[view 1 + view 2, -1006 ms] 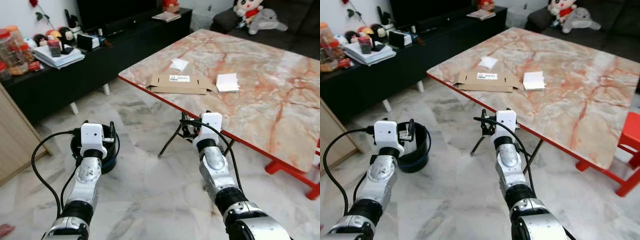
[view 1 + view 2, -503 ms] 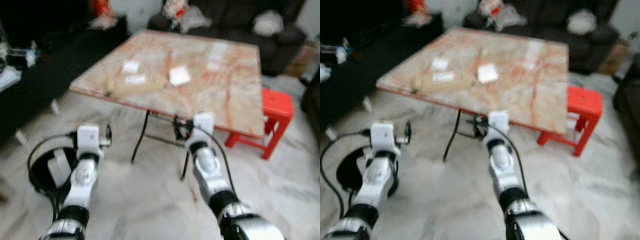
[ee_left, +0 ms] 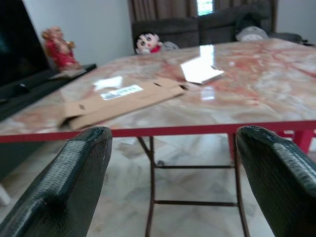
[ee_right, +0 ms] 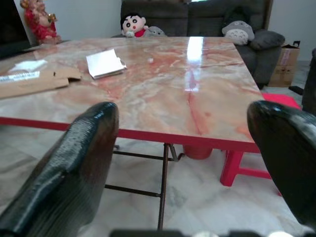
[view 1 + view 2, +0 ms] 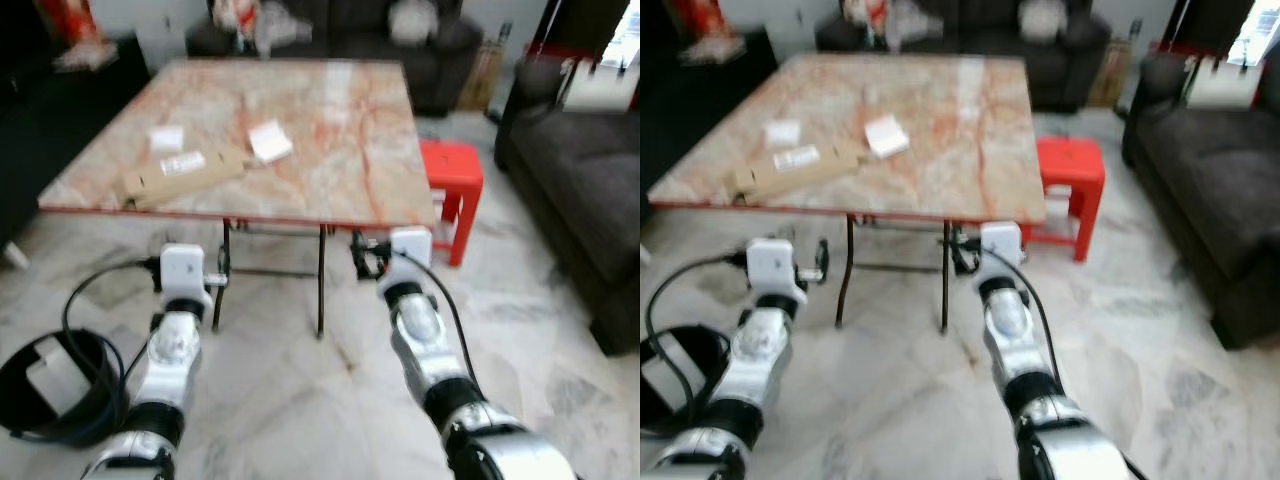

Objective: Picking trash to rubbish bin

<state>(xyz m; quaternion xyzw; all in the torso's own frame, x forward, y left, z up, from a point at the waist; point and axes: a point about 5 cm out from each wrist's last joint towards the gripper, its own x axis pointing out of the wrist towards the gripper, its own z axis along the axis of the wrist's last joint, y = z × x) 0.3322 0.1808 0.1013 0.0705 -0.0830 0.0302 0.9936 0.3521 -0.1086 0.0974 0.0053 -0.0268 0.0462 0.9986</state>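
Note:
A flattened cardboard box (image 5: 180,175) lies near the front left edge of the marble table (image 5: 330,150). Beside it sit a white paper pad (image 5: 268,140) and a small white slip (image 5: 165,138). The black rubbish bin (image 5: 100,350) stands on the floor at my lower left, with a white piece (image 5: 50,375) inside. My left gripper (image 3: 173,187) and right gripper (image 4: 192,168) are both open and hold nothing. They hover in front of the table a little above its edge height, well short of the cardboard (image 3: 123,98).
A red stool (image 5: 450,180) stands at the table's right corner. A dark sofa (image 5: 580,180) runs along the right, and another with plush toys (image 4: 136,24) is behind the table. Metal table legs (image 5: 320,280) stand just ahead of me. Marble floor lies between.
The camera has swung to the right: the TV cabinet has shifted to the left edge, the bin now sits at lower left, and the stool and sofas have come in. Both arms keep their pose.

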